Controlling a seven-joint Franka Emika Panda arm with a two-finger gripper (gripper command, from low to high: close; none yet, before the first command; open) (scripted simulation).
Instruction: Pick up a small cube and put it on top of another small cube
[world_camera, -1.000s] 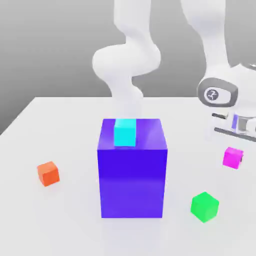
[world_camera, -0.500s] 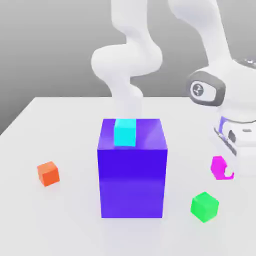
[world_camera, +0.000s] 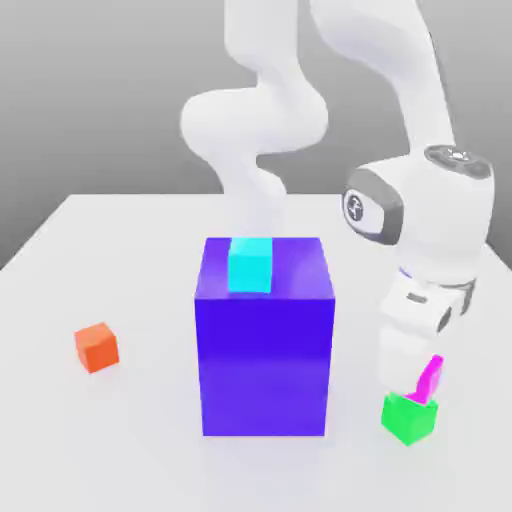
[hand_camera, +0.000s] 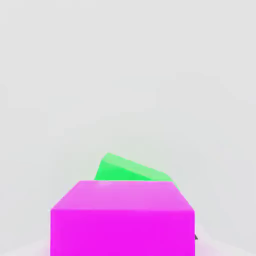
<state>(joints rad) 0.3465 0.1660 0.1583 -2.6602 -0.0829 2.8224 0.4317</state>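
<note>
The magenta cube (world_camera: 430, 378) is held off-centre above the green cube (world_camera: 409, 418), directly beneath the gripper (world_camera: 418, 385), and in the exterior view it looks tilted, its low edge at the green cube's top. The hand view shows the magenta cube (hand_camera: 122, 217) close below the hand with the green cube (hand_camera: 132, 169) peeking out beyond it. I cannot tell how wide the fingers stand, but they have not let go yet. So the carry isn't quite done; what's left, I'd judge, is lining the cube up and lowering it, then a clean release and a lift away. A second ago the magenta cube was on the table, well off from the green one; now the arm has swung over and brought it there.
</note>
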